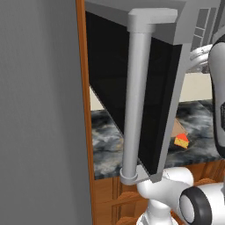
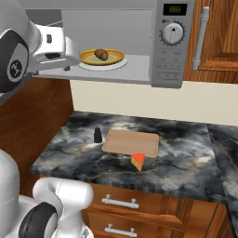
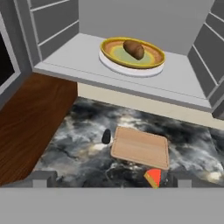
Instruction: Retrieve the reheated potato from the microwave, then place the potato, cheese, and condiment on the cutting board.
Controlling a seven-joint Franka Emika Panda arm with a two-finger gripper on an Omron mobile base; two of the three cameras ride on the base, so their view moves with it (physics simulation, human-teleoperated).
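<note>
The potato (image 2: 101, 55) sits on a yellow plate (image 2: 88, 60) inside the microwave (image 2: 173, 46), whose door (image 1: 145, 92) is swung wide, so the way in is free. Below on the table (image 2: 186, 153), bottle (image 2: 97, 135) and cheese (image 2: 137, 161) flank the board (image 2: 131, 142), within easy reach. The hand (image 2: 69, 52) hovers at the opening, jaws spread wide, holding nothing.
</note>
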